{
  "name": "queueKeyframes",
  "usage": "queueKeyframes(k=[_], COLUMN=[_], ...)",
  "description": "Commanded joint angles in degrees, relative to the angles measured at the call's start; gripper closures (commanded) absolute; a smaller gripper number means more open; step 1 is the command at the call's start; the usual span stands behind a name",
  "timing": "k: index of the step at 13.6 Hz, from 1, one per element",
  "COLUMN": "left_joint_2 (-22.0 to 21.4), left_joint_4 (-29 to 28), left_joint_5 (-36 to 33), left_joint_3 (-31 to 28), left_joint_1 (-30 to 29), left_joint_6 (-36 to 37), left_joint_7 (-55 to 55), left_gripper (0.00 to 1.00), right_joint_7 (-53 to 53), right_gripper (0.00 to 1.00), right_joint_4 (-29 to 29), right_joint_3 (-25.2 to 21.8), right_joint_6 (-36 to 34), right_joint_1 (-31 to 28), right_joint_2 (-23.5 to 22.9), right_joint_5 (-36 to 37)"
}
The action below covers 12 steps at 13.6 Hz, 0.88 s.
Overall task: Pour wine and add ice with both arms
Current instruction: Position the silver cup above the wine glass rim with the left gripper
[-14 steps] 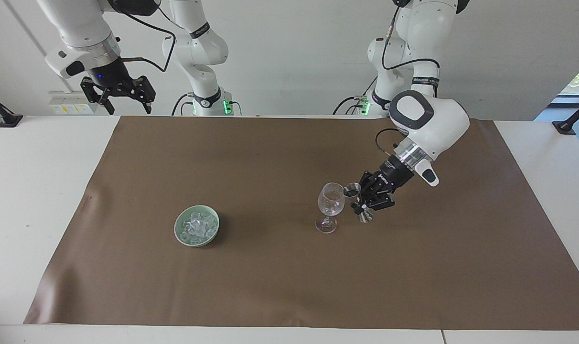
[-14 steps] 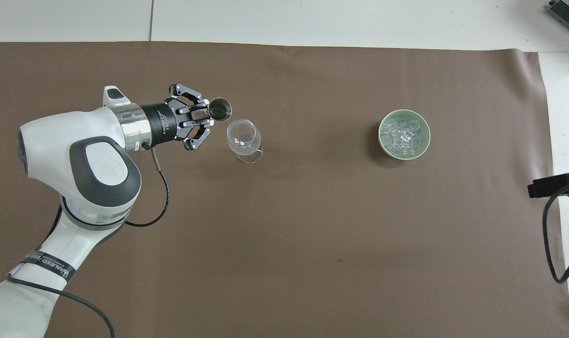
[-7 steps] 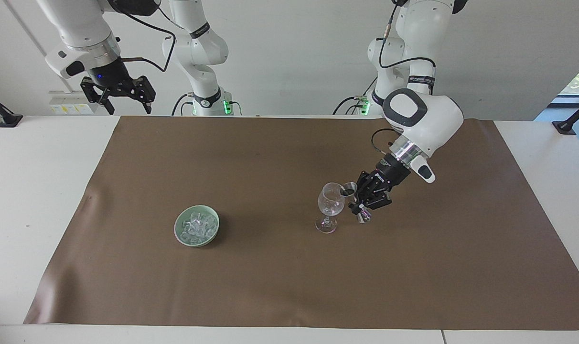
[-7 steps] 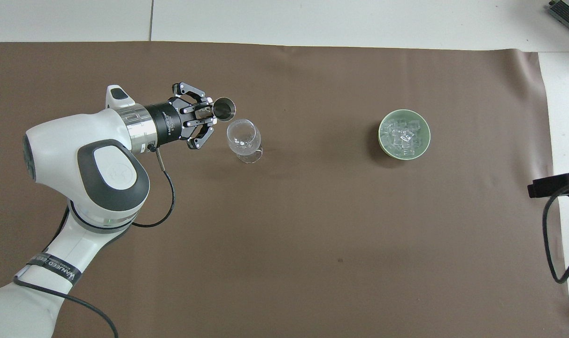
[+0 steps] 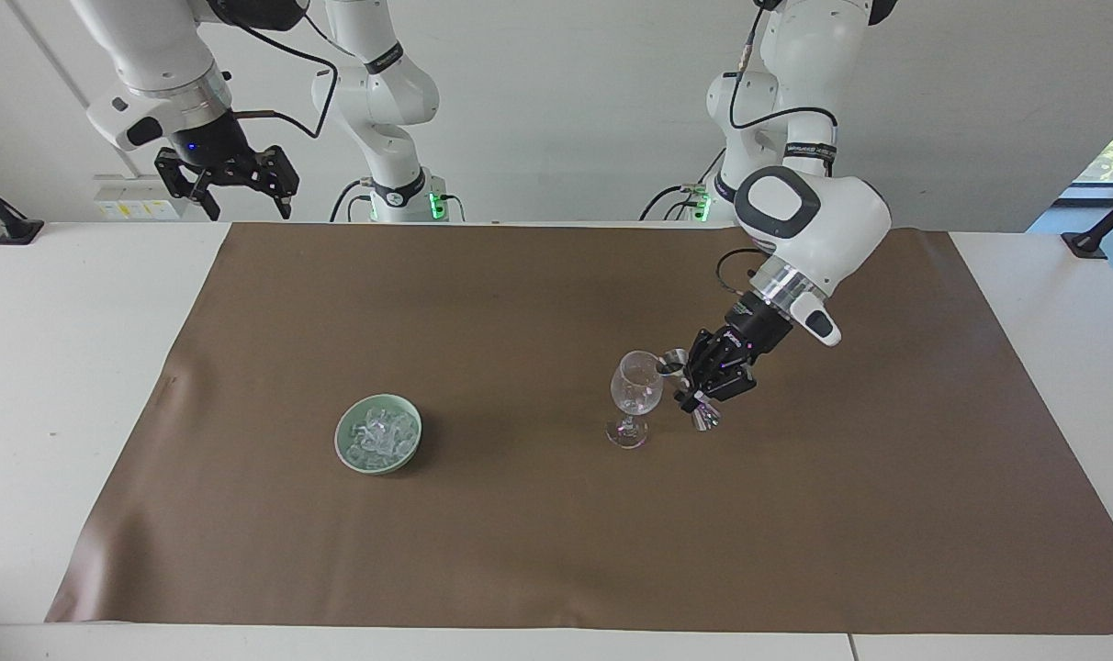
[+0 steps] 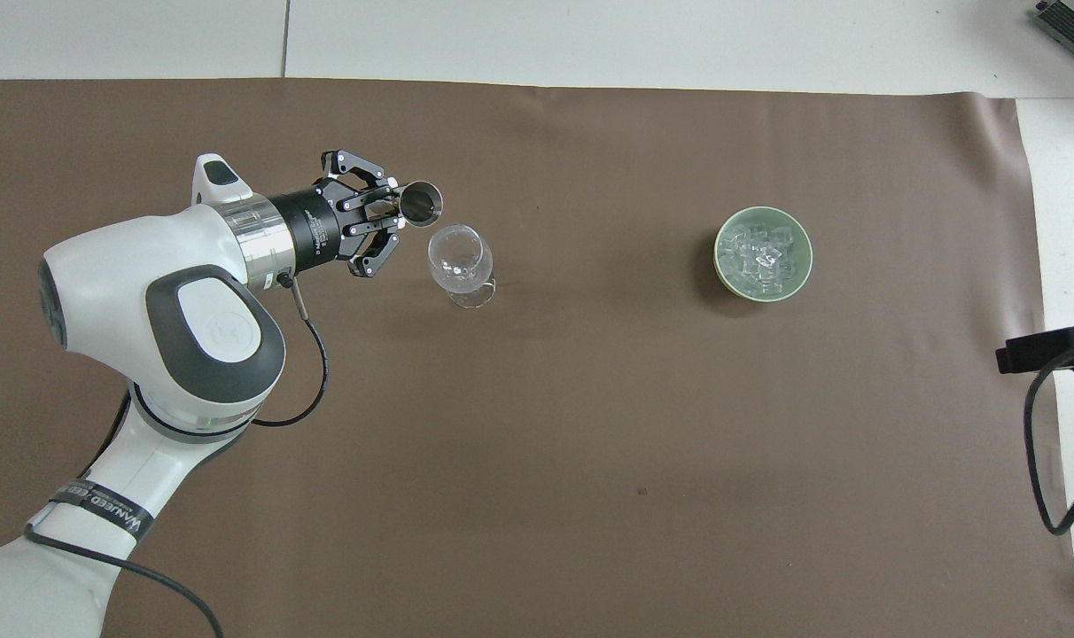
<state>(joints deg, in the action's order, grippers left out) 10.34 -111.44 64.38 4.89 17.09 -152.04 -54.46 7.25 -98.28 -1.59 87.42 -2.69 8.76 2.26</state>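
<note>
In the facing view, at the upper left of the frame, we see the right claw (image 5: 241, 188) waiting in the air, its black fingers spread wide and holding nothing. Left of centre on the brown-papered worktop (image 5: 538, 551) sits a pale green ceramic bowl (image 5: 411, 442) heaped with small clear ice cubes (image 5: 377, 433). Right of centre stands a clear stemmed wine glass (image 5: 636, 390). Just beside its rim, the left claw (image 5: 693, 384) is clamped on a tilted small steel measuring cup (image 5: 674, 361).

A matt brown paper sheet (image 5: 538, 514) is covering the smooth white counter (image 5: 61, 367). The jigger (image 6: 420, 203) is gleaming as polished metal, the glass (image 5: 636, 387) and ice (image 6: 760, 257) are looking clear and glossy, the bowl (image 5: 347, 452) glazed pale green.
</note>
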Motion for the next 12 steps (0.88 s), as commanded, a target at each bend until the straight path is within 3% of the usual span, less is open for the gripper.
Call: queueKeyframes(k=[1,12], left_joint_2=[-2.4,-3.8], left_joint_4=[-3.1,-5.7], left_joint_5=[-0.4,-0.4], left_joint_3=[-0.8,-0.8], left_joint_1=[2.0,3.5], left_joint_6=[-2.6,-7.1], left_joint_7=[2.7,11.0], left_gripper=[1.00,1.00], right_joint_7=[1.0,1.0], right_gripper=[0.00,0.00], right_joint_4=[-0.2,-0.2], right_joint_3=[0.3,0.3], right_joint_6=[0.6,0.6], right_joint_1=[-0.6,-0.6], right_joint_2=[0.3,0.2], right_joint_5=[-0.9,-0.9])
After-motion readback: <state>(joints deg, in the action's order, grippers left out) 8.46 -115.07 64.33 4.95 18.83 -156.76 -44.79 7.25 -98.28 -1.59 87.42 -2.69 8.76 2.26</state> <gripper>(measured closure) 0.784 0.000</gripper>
